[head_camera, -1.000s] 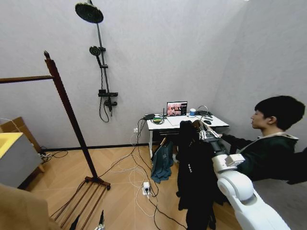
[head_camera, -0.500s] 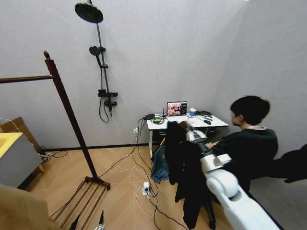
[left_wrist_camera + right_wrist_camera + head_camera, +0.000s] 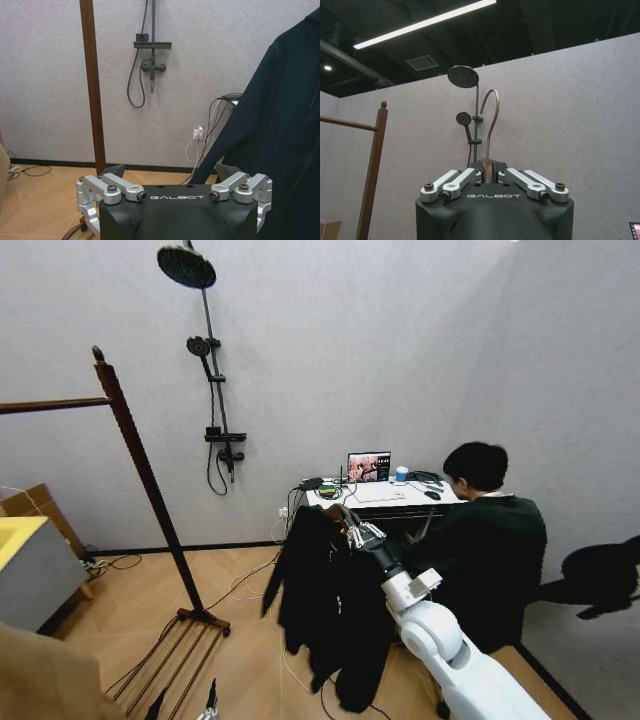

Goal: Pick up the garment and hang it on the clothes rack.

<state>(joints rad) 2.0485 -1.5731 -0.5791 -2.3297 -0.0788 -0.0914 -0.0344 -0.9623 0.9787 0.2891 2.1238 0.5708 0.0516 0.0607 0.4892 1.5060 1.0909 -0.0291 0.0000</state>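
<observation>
Swung leftward from beside the table, garment now hanging mid-room, nearer the clothes rack though not yet on it, right gripper fingers pinching its hanger, left gripper spread, idle.

A wall shower (two heads) stands beside a cluttered white desk.
</observation>
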